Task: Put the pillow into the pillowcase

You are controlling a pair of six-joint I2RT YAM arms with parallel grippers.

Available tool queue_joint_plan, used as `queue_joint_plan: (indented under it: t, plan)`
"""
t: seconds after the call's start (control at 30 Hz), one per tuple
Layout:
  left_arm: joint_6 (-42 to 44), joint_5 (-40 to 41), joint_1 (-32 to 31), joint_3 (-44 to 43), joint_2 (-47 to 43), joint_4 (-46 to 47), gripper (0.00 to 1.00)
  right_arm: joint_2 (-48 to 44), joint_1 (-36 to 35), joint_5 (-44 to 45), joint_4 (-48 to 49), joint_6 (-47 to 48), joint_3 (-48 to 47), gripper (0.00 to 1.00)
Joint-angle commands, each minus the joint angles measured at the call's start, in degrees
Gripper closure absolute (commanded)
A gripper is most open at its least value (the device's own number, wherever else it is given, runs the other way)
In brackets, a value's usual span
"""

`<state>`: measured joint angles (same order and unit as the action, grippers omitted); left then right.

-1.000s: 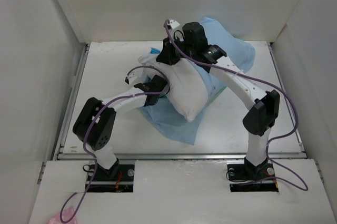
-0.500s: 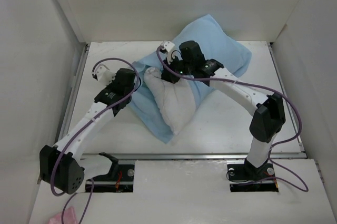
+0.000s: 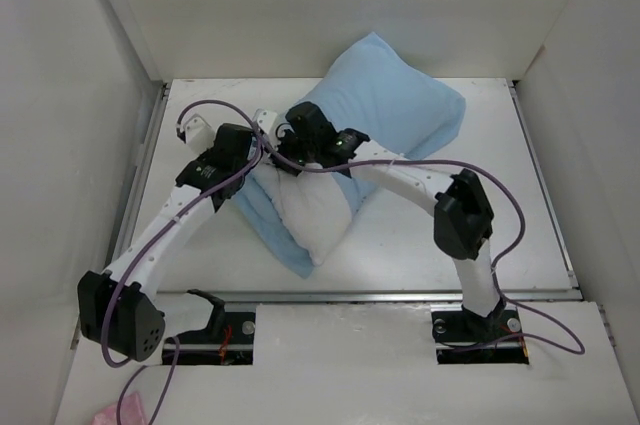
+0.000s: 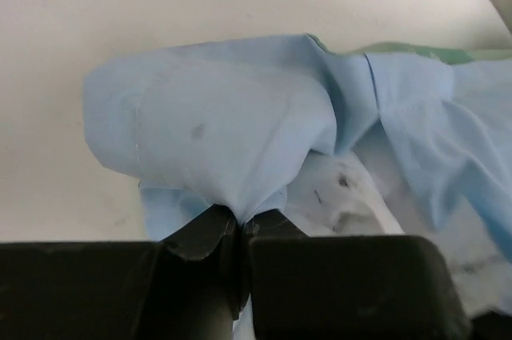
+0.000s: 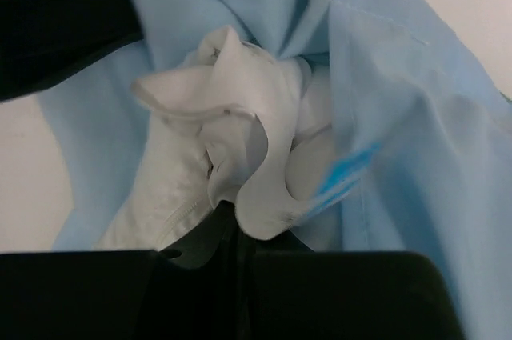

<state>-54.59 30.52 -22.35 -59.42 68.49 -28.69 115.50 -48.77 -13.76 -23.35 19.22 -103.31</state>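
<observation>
Counter (image 3: 480, 215), one, carrying the pillowcase (image 3: 400, 95): light blue and plump at its far part, so I judge it has taken in roughly the far half of the pillow (image 3: 315, 215), whose white near end lies bare outside the mouth. Left tool (image 4: 240, 224): clamped on a fold of the blue cloth; right tool (image 5: 232, 220): pinching a bunched white pillow corner (blue tag just beside it). Left to do, as I read it: draw the case over the exposed end.
</observation>
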Motion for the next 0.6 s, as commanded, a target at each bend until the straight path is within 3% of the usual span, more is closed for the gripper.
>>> queue_joint_plan:
  t: [0.0, 0.17, 0.37, 0.47, 0.57]
  plan:
    - [2.8, 11.9, 2.2, -6.8, -4.1, 1.5, 1.0, 10.0, 0.4, 13.0, -16.7, -0.8, 0.1, 1.0]
    - [0.3, 17.3, 4.0, -12.0, -7.8, -5.3, 1.0, 16.6, 1.5, 24.2, -19.5, -11.5, -3.2, 1.0]
    - [1.0, 18.0, 4.0, -12.0, -13.7, -7.0, 1.0, 21.1, 2.0, 47.0, -24.7, -21.4, -10.0, 1.0]
    - [1.7, 16.4, 4.0, -11.5, -14.3, -6.4, 1.0, 22.4, 2.0, 48.7, -25.6, -26.2, -12.8, 1.0]
    - [1.7, 14.2, 4.0, -11.5, -13.0, -6.4, 1.0, 19.7, 2.0, 48.7, -18.8, -30.8, -12.8, 1.0]
